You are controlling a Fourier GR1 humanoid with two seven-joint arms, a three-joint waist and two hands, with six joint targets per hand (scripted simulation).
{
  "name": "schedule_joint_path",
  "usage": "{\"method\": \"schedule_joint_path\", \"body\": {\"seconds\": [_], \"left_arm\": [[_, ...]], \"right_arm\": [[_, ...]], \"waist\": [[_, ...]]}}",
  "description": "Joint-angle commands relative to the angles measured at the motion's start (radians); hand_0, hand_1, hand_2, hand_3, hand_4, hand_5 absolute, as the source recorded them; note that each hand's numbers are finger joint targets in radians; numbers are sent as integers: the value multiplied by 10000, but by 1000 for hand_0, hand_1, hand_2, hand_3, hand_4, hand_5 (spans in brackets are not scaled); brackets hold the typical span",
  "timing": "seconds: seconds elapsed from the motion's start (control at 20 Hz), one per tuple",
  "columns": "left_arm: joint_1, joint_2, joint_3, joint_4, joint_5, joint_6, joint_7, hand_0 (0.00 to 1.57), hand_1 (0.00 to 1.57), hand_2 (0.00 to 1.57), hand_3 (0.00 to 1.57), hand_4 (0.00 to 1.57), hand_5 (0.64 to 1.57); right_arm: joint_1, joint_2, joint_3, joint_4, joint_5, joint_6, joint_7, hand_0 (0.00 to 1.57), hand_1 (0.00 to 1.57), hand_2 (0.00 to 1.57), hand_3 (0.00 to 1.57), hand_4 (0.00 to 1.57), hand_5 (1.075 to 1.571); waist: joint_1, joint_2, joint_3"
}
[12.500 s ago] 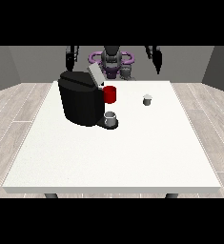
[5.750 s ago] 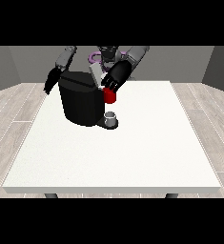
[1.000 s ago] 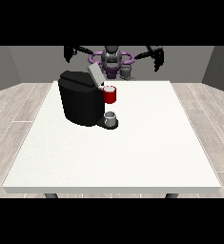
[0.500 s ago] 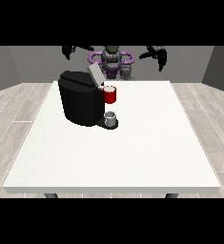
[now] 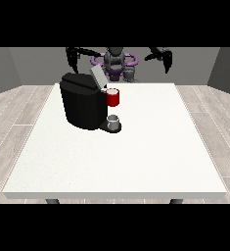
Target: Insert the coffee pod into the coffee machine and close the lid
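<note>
- Boxy matte black coffee machine [image 5: 82,100] on the smooth white table [image 5: 136,147], far left; grey lid [image 5: 98,76] tilted up.
- Hands at the view's left [image 5: 72,55] and right [image 5: 164,56] raised, touching nothing; finger spread unclear.
- Pod hidden.

Grey torso [image 5: 114,61], purple ring-shaped parts, black arms and hands.

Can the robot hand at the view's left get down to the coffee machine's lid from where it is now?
Probably yes. That robot hand hangs raised above and behind the coffee machine, and nothing stands between it and the tilted-up lid.
</note>
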Motion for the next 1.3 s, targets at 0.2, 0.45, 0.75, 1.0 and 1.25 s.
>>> {"method": "schedule_joint_path", "body": {"seconds": [0.2, 0.45, 0.75, 1.0, 1.25], "left_arm": [[1340, 263, -468, -1980, 451, 191, 193, 0, 0, 0, 0, 354, 1571], [1250, 407, -412, -2972, 953, 162, 842, 0, 0, 0, 0, 356, 1571], [1755, 599, -422, -3358, 926, 510, 632, 0, 0, 0, 0, 376, 1571], [1736, 1031, -96, -3635, 1118, 641, 714, 0, 0, 0, 0, 331, 1571], [1698, 867, -543, -3869, 976, 675, 1021, 0, 0, 0, 0, 361, 1571]], "right_arm": [[-867, -9, 301, 585, -27, 90, 293, 0, 0, 0, 0, 0, 1571], [-1301, 44, 461, 1019, -4, 308, -258, 0, 0, 0, 0, 0, 1571], [-1677, 609, 1101, 964, 384, 34, -383, 0, 0, 0, 0, 0, 1571], [-2096, 365, 985, 1164, 209, 436, -478, 0, 0, 0, 0, 166, 1571], [-3119, 191, 1124, 1460, 642, 112, -129, 0, 0, 0, 0, 200, 1571]], "waist": [[-337, 749, -2], [-354, 1262, 0], [-688, 1498, -2], [-783, 1871, -2], [-517, 2084, -2]]}}
